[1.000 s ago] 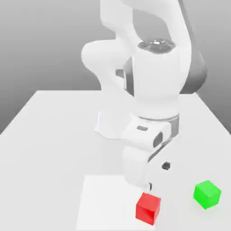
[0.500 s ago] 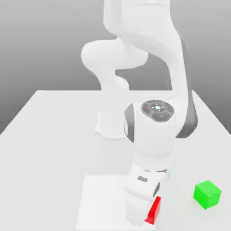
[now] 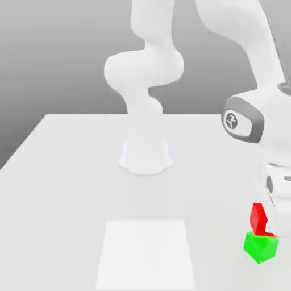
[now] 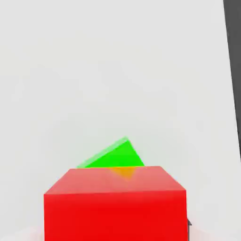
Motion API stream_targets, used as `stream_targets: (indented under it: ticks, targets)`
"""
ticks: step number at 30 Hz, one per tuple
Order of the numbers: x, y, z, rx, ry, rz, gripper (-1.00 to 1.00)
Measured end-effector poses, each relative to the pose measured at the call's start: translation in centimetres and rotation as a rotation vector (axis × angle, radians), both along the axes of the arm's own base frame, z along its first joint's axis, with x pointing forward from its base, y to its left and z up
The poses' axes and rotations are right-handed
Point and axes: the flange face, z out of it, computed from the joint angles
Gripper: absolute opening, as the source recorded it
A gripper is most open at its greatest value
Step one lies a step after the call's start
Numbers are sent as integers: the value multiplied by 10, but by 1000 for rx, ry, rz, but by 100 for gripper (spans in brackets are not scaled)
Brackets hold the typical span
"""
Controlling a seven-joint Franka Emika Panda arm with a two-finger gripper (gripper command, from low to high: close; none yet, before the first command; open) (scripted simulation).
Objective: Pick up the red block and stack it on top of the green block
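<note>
A small, smooth, matte bright-red cube [image 3: 258, 219] sits directly above a small, smooth, matte bright-green cube [image 3: 260, 248] near the lower corner on the exterior view's right, w/ the white two-finger gripper [image 3: 273, 226] of a Franka Emika Panda arm [image 3: 253, 42] down at the red one. Part of the red cube is hidden behind the white gripper; its visible lower edge meets the top of the green cube in the pic, tho whether the two actually touch can't be told. State of gripper, open or closed on the red cube, can't be told either. Green cube rests on the pale, smooth tabletop [image 3: 68, 199], one vertical edge turned toward the exterior cam. In the hand view, the red cube is up close, and a corner of the green cube pokes out from behind it, set at an angle to the red one; a yellow-orange patch shows on the red cube's face nearest that corner. A flat, white, four-sided panel [image 3: 145, 256] lies on the tabletop, well apart from both cubes, toward the exterior view's left of them. The arm's white base [image 3: 145, 158] stands farther back, approx. mid-table; bkgd is gray.
</note>
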Motion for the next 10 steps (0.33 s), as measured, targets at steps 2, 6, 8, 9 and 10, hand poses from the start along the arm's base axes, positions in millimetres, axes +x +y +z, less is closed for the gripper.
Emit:
stream_targets:
  ticks: [2, 6, 8, 9, 10]
  targets:
    - [0, 0, 0, 0, 0, 0, 100]
    - [0, 1, 2, 1, -1, 2, 100]
    - [0, 2, 22, 1, -1, 3, 100]
    - [0, 2, 35, 1, -1, 3, 100]
    - [0, 1, 48, 1, -1, 2, 100]
